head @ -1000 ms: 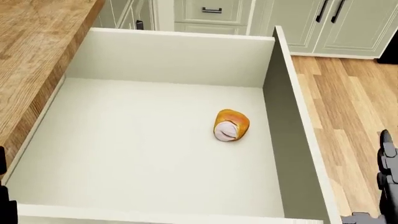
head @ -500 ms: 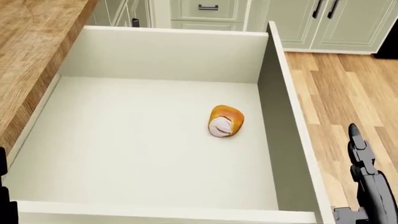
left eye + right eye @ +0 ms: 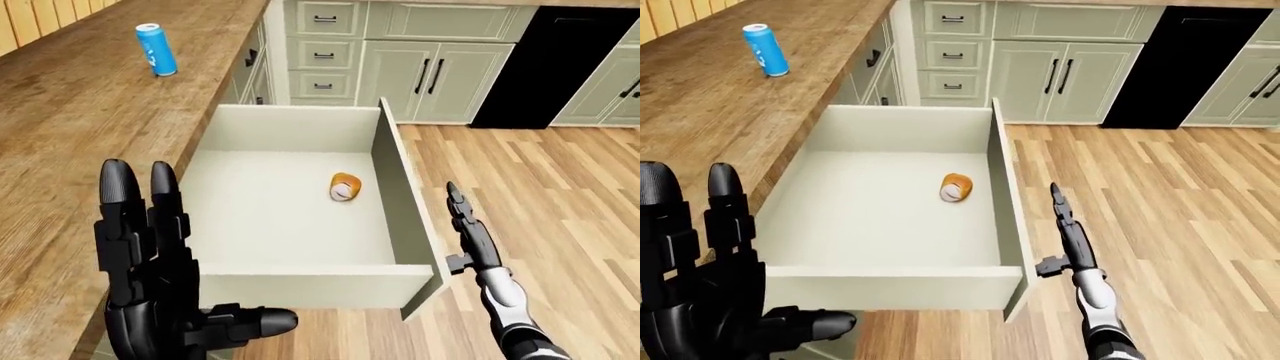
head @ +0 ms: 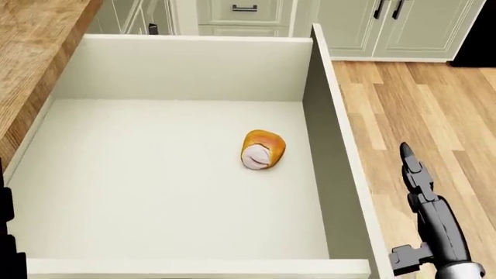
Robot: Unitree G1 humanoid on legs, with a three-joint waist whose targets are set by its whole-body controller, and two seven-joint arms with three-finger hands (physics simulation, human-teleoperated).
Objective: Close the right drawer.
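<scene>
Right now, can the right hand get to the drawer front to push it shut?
Probably yes. The right hand is open beside the drawer front, on the floor side, apart from it. Nothing stands between them.

No text can be read — the blue can's (image 3: 155,49) marking is too small.
</scene>
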